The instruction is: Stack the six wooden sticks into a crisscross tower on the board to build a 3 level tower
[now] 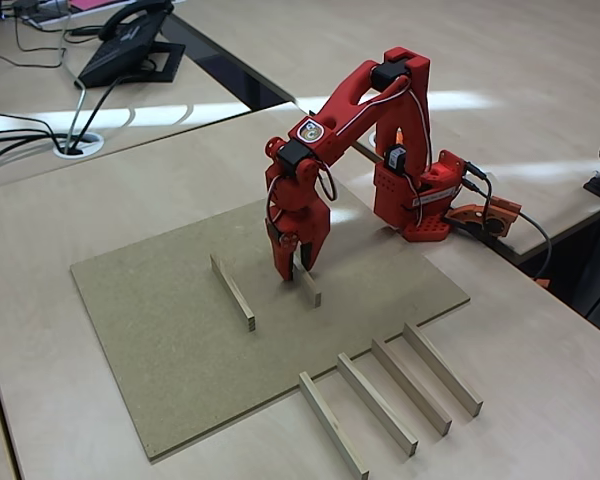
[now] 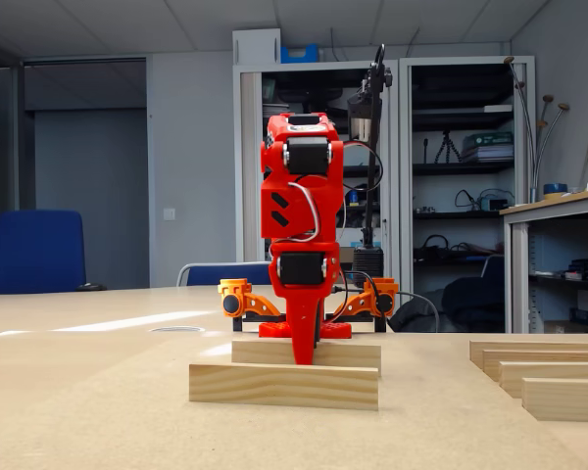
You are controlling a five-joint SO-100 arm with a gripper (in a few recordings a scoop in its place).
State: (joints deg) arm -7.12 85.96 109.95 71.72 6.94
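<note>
Sticks come first: four spare ones (image 1: 390,405) lie side by side on the pale worktop (image 1: 540,350) just off the near edge of the board (image 1: 180,350) (their ends show at the right of the low fixed view (image 2: 549,377)). On the board lies one stick (image 1: 232,291), nothing crossing it. Just beyond it the red gripper (image 1: 298,268) points down with its fingers opening around the far end of a second stick (image 1: 306,284), roughly parallel to the first. Farther back, a desk phone (image 1: 130,45) and cables sit on another desk.

A black desk phone (image 1: 130,40) sits on the far desk — a blue chair (image 2: 31,250) behind, shelving (image 2: 465,186) beyond.
</note>
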